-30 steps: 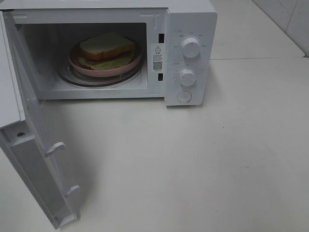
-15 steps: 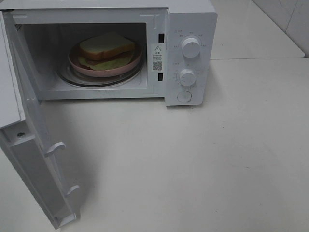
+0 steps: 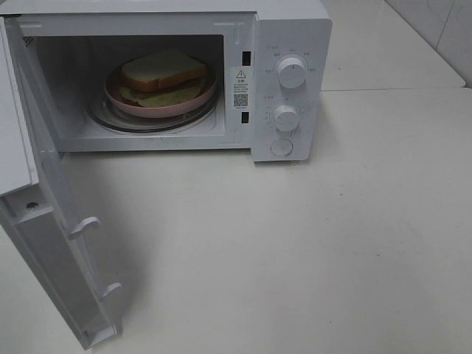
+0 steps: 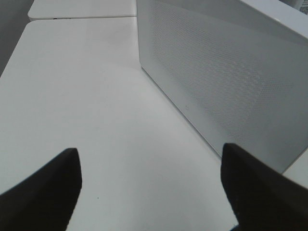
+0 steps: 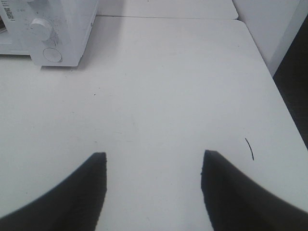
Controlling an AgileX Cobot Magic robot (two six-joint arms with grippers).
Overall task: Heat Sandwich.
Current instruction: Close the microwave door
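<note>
The sandwich (image 3: 162, 75), pale bread with tan crust and greenish filling, lies on a round pink plate (image 3: 206, 94) inside the white microwave (image 3: 291, 29), on its glass turntable. The microwave door (image 3: 51, 243) hangs wide open toward the front left. Neither arm shows in the exterior high view. In the left wrist view my left gripper (image 4: 150, 159) stands open above bare table, with the door's outer face (image 4: 216, 82) beside it. My right gripper (image 5: 153, 161) also stands open over the table, well away from the microwave's knob panel (image 5: 43, 33); nothing is between its fingers.
Two knobs (image 3: 292, 72) and a round button (image 3: 281, 147) sit on the microwave's right panel. The white table (image 3: 332, 251) stretches in front and to the right. Its right edge (image 5: 276, 86) drops off beside the right gripper. A tiled wall (image 3: 442, 29) rises at far right.
</note>
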